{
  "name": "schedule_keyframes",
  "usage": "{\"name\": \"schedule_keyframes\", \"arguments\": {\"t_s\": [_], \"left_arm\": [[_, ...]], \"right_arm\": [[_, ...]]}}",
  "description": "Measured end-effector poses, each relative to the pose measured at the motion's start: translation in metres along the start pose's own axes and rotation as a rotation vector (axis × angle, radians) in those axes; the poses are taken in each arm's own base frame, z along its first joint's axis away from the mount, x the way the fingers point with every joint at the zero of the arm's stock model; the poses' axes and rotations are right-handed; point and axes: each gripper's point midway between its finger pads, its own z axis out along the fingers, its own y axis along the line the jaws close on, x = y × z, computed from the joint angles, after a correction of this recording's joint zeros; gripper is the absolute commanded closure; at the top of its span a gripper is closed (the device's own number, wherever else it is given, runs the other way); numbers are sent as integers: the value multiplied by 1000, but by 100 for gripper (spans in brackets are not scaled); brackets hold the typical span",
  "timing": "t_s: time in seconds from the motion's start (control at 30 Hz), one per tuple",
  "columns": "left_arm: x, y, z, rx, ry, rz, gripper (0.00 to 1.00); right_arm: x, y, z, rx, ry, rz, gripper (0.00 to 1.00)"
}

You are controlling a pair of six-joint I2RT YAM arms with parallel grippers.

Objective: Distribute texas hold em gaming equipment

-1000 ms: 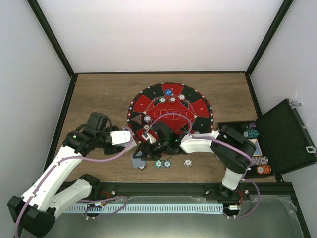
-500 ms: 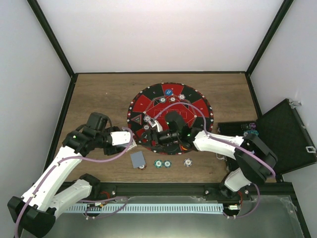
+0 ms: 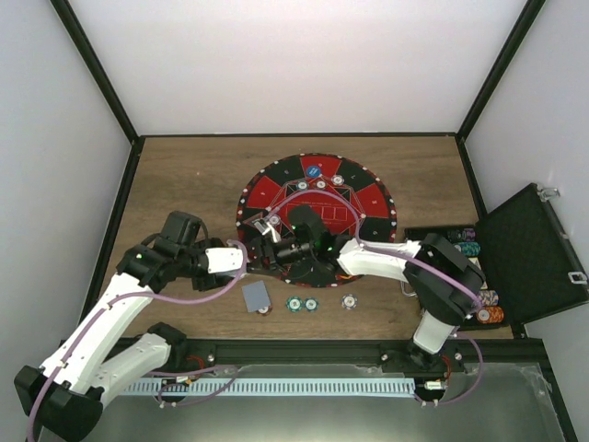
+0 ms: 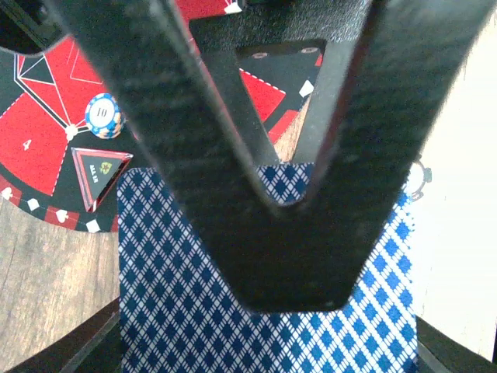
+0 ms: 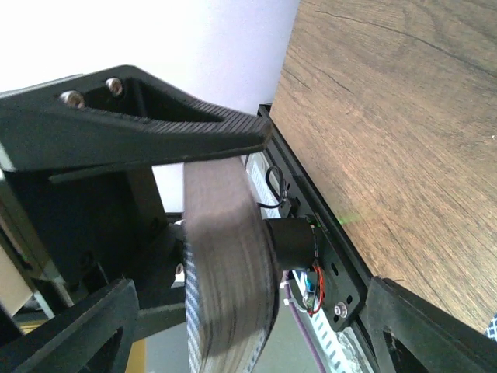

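Note:
My left gripper (image 3: 247, 261) (image 4: 283, 326) is shut on a deck of blue diamond-backed playing cards (image 4: 171, 272), held at the mat's near-left edge. My right gripper (image 3: 270, 242) (image 5: 256, 256) is open right beside it, its jaws wide apart around the deck's blurred edge (image 5: 221, 225). One grey-backed card (image 3: 256, 296) lies face down on the wood in front of the mat, with a small chip (image 3: 264, 310) at its corner. Two teal chips (image 3: 294, 304) (image 3: 311, 303) and a pale chip (image 3: 349, 300) lie to its right.
The round red-and-black mat (image 3: 368, 198) carries a blue chip (image 3: 315, 170) (image 4: 102, 115), other chips (image 3: 338, 179) and a triangle marker (image 3: 250, 222) (image 4: 101, 175). The open black case (image 3: 534, 253) at the right holds chip stacks (image 3: 467, 247) (image 3: 490, 314).
My right gripper has risen over the mat and swung left to the deck. The left arm has hardly moved.

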Motion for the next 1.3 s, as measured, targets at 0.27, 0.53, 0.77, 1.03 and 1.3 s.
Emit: {"name": "schedule_keyframes", "arguments": {"t_s": [0.27,0.53,0.77,1.03,1.3], "left_arm": [[0,-1,0,-2,-3,9,96],[0,-1,0,-1,-6,9,96],[0,-1,0,1,-6,8,96],[0,-1,0,2,-4,7,96],[0,-1,0,2,-4,7,96]], "right_arm": [[-10,-6,24,-27,31,33,22],[-13,-8,41,-51,58,47,29],[-16,-14,37,-45,49,48,35],[-15,-18,11,-28,14,29,39],[-12,-17,3,-19,6,30,40]]}}
